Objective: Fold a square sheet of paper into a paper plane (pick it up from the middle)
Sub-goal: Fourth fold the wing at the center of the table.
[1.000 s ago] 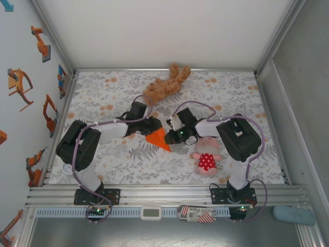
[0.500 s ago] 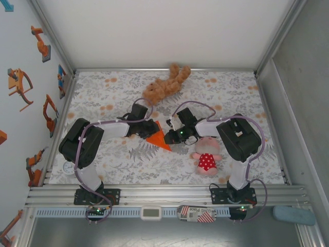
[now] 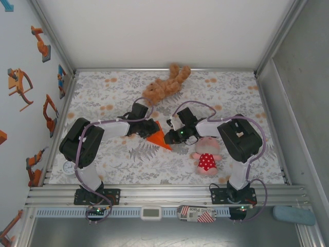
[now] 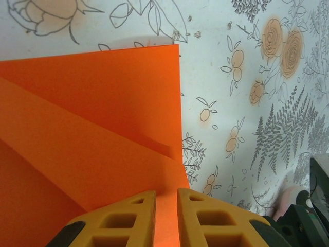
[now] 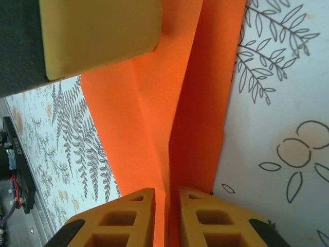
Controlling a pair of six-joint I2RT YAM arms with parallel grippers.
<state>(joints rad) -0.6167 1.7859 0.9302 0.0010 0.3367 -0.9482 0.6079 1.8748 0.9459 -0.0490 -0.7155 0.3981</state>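
Observation:
The orange paper plane (image 3: 161,139) lies mid-table, partly folded, its sharp point aimed at the near right. My left gripper (image 3: 152,128) is down on its left side. In the left wrist view the fingertips rest on a raised flap of the paper (image 4: 103,123), and the left gripper (image 4: 166,193) shows a narrow gap with nothing pinched. My right gripper (image 3: 172,135) meets the paper from the right. In the right wrist view the centre crease of the paper (image 5: 154,113) runs into the slim gap of the right gripper (image 5: 166,191). A left finger pad (image 5: 97,31) presses the far end.
A brown plush bear (image 3: 165,84) lies just behind the grippers. A pink doll in a red dress (image 3: 206,157) lies close by the right forearm. The flower-print table cloth (image 3: 103,103) is bounded by walls at the left, back and right. A small round white item (image 3: 68,168) sits near the left base.
My right gripper's jaws have parted a little around the crease. The left arm has edged slightly to the right. The paper has barely shifted.

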